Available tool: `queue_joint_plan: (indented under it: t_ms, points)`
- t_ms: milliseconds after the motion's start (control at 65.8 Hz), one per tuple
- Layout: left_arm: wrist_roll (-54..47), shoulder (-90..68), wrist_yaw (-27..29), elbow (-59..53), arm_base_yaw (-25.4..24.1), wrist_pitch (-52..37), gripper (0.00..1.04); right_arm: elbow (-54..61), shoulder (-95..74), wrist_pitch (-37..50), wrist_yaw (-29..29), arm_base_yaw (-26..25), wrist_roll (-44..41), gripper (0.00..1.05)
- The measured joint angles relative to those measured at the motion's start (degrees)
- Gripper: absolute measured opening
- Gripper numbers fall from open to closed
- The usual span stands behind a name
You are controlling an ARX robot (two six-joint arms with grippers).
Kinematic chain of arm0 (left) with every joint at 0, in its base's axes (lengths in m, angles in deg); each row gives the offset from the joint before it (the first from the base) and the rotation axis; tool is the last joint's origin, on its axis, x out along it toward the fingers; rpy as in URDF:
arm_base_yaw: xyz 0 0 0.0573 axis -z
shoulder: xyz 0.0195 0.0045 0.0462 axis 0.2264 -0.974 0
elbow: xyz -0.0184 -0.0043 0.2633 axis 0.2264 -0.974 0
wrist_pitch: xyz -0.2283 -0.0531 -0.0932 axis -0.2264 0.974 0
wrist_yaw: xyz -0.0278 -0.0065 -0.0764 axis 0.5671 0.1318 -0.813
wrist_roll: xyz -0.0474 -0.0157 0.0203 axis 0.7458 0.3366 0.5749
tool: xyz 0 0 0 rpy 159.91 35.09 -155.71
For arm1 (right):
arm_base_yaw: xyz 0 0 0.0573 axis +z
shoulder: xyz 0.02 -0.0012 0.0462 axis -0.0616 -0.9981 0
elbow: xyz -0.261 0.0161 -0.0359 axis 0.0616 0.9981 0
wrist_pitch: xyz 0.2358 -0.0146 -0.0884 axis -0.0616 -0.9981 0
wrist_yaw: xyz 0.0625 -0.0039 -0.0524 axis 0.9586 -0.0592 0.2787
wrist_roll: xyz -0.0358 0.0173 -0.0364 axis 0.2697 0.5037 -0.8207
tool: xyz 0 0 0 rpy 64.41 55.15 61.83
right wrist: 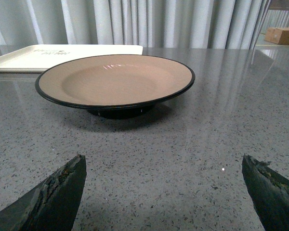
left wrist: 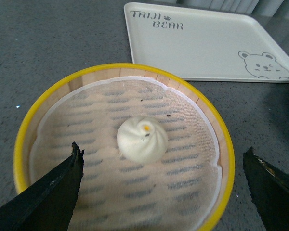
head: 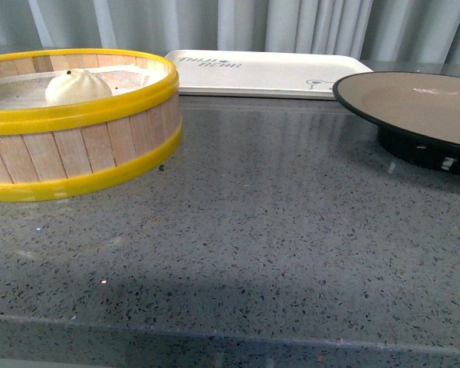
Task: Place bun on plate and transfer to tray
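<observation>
The white pleated bun point(head: 77, 85) sits in the yellow-rimmed wooden steamer basket point(head: 77, 153) at the left; in the left wrist view the bun point(left wrist: 142, 139) lies on the basket's cloth liner. My left gripper point(left wrist: 163, 159) hovers open above the basket, the bun just beyond its fingertips. The tan plate with black rim point(head: 418, 107) stands at the right and shows empty in the right wrist view point(right wrist: 115, 79). My right gripper point(right wrist: 164, 163) is open and empty, low over the counter in front of the plate. The cream tray point(head: 264, 73) lies at the back, empty.
Everything stands on a grey speckled counter point(head: 276, 230) with its front edge near the bottom of the front view. Grey curtains hang behind. The tray point(left wrist: 207, 41) lies just beyond the basket point(left wrist: 33, 125). A cardboard box point(right wrist: 283, 34) sits far off.
</observation>
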Motion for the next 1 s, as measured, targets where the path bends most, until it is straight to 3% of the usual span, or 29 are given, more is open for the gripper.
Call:
queue_joint_plan:
  t_ms: [304, 1004]
  points:
    - [-3.2, -17.7, 5.0, 13.7, 2.2, 4.0, 0.98, 0.0, 0.0, 0.0, 0.0, 0.0, 0.0, 0.96]
    - [-6.0, -24.5, 8.1, 15.5, 2.5, 5.9, 0.98, 0.0, 0.0, 0.0, 0.0, 0.0, 0.0, 0.96]
